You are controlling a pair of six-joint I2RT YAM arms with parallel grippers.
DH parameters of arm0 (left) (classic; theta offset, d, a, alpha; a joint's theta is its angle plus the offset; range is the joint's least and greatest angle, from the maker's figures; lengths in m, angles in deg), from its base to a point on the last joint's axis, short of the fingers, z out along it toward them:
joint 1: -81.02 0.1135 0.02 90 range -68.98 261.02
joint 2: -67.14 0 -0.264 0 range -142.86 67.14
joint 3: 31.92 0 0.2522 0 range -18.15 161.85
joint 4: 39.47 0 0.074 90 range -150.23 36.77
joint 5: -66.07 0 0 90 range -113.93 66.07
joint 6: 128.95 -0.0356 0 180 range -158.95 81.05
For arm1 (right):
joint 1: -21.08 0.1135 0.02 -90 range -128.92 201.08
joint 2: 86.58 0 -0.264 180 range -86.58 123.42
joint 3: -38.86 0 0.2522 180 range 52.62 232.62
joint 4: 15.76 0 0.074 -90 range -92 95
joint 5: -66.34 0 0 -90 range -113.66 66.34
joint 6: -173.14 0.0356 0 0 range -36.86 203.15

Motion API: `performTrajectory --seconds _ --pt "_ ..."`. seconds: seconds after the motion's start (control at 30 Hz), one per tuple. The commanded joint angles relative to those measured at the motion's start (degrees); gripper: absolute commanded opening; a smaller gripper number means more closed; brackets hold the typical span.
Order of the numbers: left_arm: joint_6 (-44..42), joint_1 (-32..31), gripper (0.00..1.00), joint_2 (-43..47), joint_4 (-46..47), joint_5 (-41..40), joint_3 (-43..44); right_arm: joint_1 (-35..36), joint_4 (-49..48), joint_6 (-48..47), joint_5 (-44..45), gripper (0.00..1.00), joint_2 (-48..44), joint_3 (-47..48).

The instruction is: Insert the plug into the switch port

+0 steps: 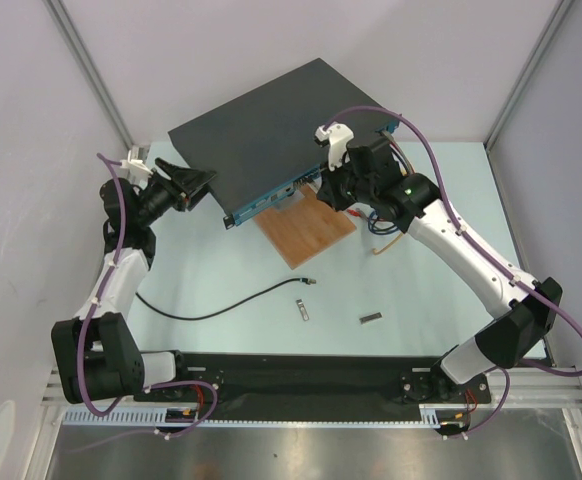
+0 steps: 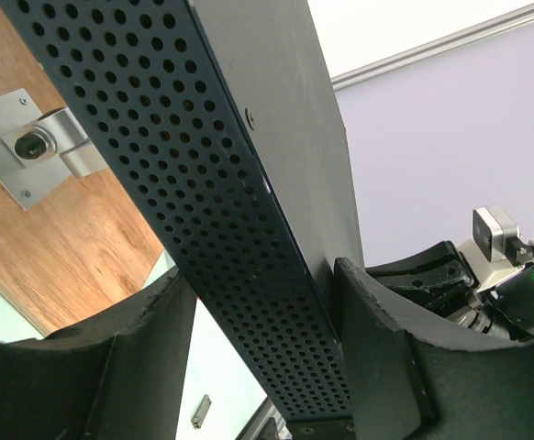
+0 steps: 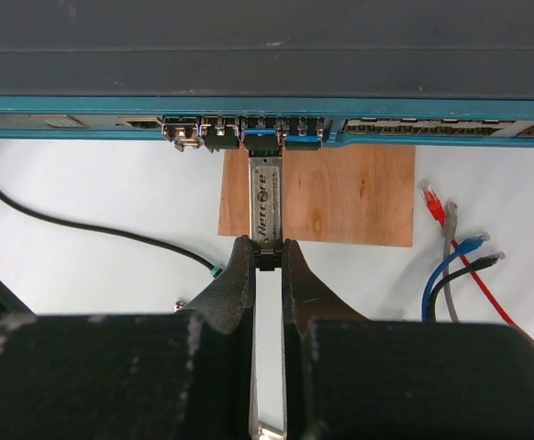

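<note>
The switch, a flat dark-grey box [image 1: 271, 125], lies at the back with its blue port face [image 3: 386, 128] towards me. My right gripper [image 3: 267, 252] is shut on the near end of a silver metal stick [image 3: 265, 197]. The stick's far end sits in a switch port [image 3: 261, 139] of the row. The plug [image 1: 309, 282], a pale tip on a thin black cable [image 1: 221, 308], lies loose on the table, also visible in the right wrist view [image 3: 214, 269]. My left gripper [image 2: 258, 275] clamps the box's left corner across its perforated side [image 2: 239, 238].
A wooden board [image 1: 306, 230] lies under the switch's front edge. Two silver sticks [image 1: 302, 311] [image 1: 371, 318] rest on the table near the arms' bases. Red, blue and grey cable ends [image 3: 450, 238] trail to the right of the board. A metal bracket [image 2: 38, 142] sits on the board.
</note>
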Motion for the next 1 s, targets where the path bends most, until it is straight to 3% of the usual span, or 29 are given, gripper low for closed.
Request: performTrajectory --seconds 0.0,0.97 --pt "-3.06 -2.23 0.01 -0.68 1.64 -1.19 0.57 0.7 -3.12 -0.68 -0.05 0.0 0.01 2.81" --pt "-3.33 -2.23 0.0 -0.6 1.55 -0.93 -0.13 -1.06 -4.52 -2.79 -0.66 0.0 0.28 4.92"
